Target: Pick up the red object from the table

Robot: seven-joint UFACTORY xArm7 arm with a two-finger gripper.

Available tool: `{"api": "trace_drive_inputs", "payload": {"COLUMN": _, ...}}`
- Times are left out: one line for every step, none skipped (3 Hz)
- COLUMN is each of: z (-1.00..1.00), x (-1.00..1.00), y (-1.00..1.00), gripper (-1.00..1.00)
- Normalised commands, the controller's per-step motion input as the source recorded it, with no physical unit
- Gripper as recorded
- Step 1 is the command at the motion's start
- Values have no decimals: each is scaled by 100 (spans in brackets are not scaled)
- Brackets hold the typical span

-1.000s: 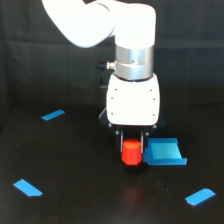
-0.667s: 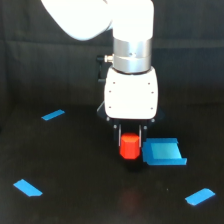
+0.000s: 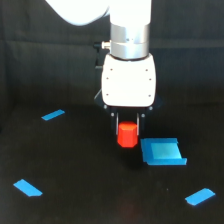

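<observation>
We judged a slow, straight lift best, since our gripper (image 3: 128,131) clasped the red object (image 3: 127,135) between its fingers, the flat blue patch (image 3: 161,151) lying just beside it to the exterior view's right

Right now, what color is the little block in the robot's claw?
Red-orange. The little block sits between the claw fingers, best seen in the exterior view.
</observation>
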Motion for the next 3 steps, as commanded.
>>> {"api": "trace_drive_inputs", "payload": {"z": 100, "x": -8, "y": -9, "gripper": -90}}
{"api": "trace_drive_inputs", "payload": {"z": 84, "x": -8, "y": -2, "gripper": -100}}
{"api": "trace_drive_inputs", "payload": {"z": 39, "x": -3, "y": -5, "gripper": -99}}
